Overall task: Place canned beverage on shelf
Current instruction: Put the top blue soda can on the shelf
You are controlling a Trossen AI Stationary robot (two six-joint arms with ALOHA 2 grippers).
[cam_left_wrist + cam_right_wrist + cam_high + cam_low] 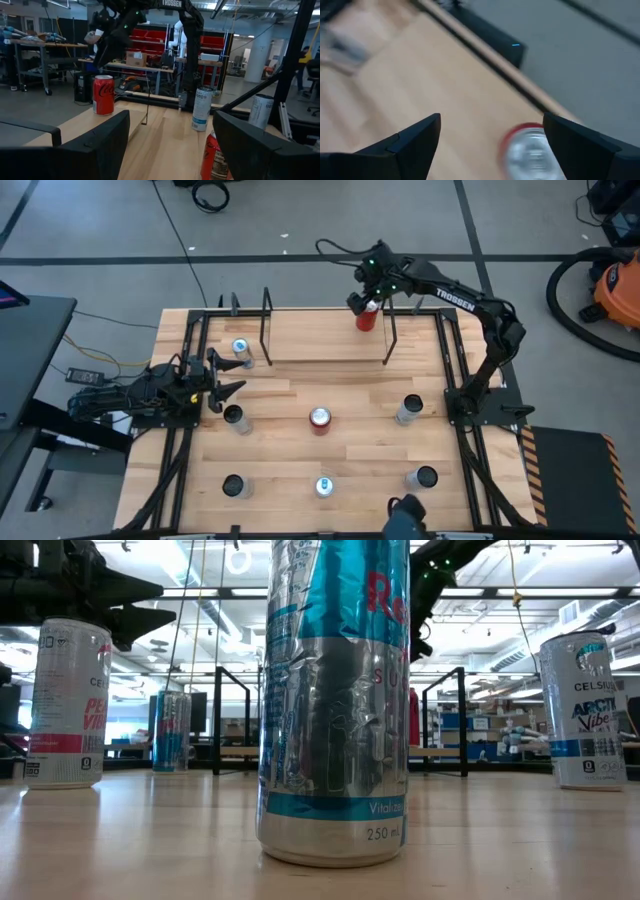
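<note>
A red cola can stands upright on the right end of the shelf's pale-wood board, next to the right black wire frame. It also shows in the left wrist view and the right wrist view. My right gripper hovers open just above the can, clear of it, and its own view shows the can's top below the spread fingers. My left gripper is open and empty near the table's left edge, well above the table.
Several cans stand upright on the table: a red one at the middle and silver ones around it. One silver-blue can stands right in front of the low camera. The shelf's left frame is upright.
</note>
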